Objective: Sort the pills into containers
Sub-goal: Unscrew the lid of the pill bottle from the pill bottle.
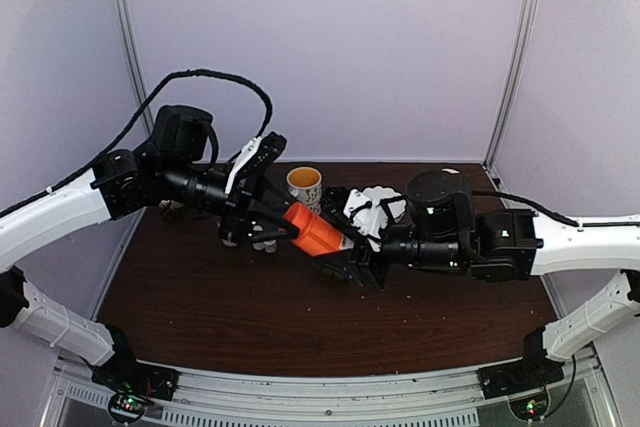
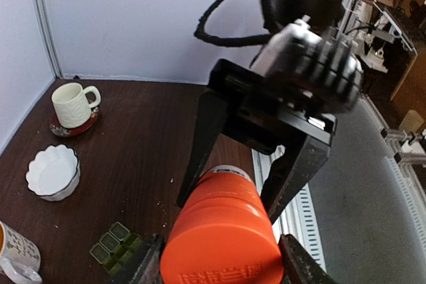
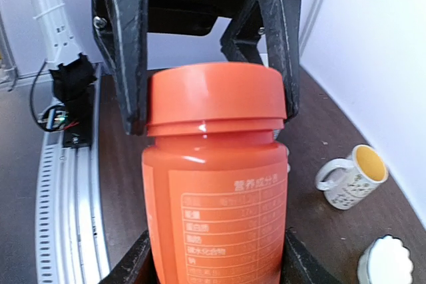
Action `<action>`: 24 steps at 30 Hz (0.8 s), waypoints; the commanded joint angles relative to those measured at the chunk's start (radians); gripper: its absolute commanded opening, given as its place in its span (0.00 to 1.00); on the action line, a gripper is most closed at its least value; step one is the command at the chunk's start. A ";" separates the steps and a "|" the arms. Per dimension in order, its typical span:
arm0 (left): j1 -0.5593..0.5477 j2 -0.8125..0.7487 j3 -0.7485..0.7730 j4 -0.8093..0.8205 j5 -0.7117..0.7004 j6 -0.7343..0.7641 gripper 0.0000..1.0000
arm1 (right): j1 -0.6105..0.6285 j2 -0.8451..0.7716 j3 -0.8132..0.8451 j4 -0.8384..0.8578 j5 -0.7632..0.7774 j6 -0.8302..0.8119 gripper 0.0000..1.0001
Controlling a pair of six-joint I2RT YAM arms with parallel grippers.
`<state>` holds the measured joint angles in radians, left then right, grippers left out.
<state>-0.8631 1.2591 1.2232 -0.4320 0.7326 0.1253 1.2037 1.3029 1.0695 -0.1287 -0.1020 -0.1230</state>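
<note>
An orange pill bottle [image 1: 318, 231] hangs tilted above the table, held from both ends. My left gripper [image 2: 223, 261] is shut on its orange cap [image 2: 223, 244], one finger on each side. My right gripper [image 3: 214, 264] is shut on the labelled body [image 3: 216, 191]; in the right wrist view the left gripper's fingers [image 3: 126, 64] press against the cap above. The container, a small dark-green pill box [image 2: 116, 247] with square compartments, lies open on the table below the bottle. No pills show; the bottle is capped.
A white mug on a red coaster [image 2: 72, 103] stands by the back wall. A white fluted bowl [image 2: 53, 172] and a printed mug with a yellow inside [image 3: 349, 177] stand near the pill box. The table's metal rail [image 3: 70, 184] runs along the near edge.
</note>
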 commanded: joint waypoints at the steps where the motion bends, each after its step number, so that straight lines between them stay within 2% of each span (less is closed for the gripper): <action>1: 0.001 0.040 0.082 0.005 0.046 -0.365 0.40 | 0.037 -0.036 -0.069 0.077 0.445 -0.105 0.00; 5: 0.001 0.059 0.084 0.043 0.075 -0.535 0.38 | 0.075 -0.058 -0.130 0.186 0.592 -0.194 0.00; 10: 0.008 0.070 0.074 0.119 0.119 -0.669 0.38 | 0.103 -0.042 -0.163 0.249 0.698 -0.302 0.00; 14: 0.038 0.072 0.070 0.116 0.111 -0.686 0.38 | 0.112 -0.041 -0.192 0.289 0.713 -0.330 0.00; 19: 0.072 0.013 0.011 0.214 0.096 -0.721 0.38 | 0.112 -0.066 -0.235 0.334 0.683 -0.281 0.00; 24: 0.092 -0.018 -0.003 0.142 0.026 -0.665 0.39 | 0.107 -0.097 -0.293 0.428 0.668 -0.214 0.00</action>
<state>-0.7872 1.2774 1.2320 -0.3069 0.7979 -0.5606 1.3163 1.2560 0.8108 0.1757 0.5407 -0.4011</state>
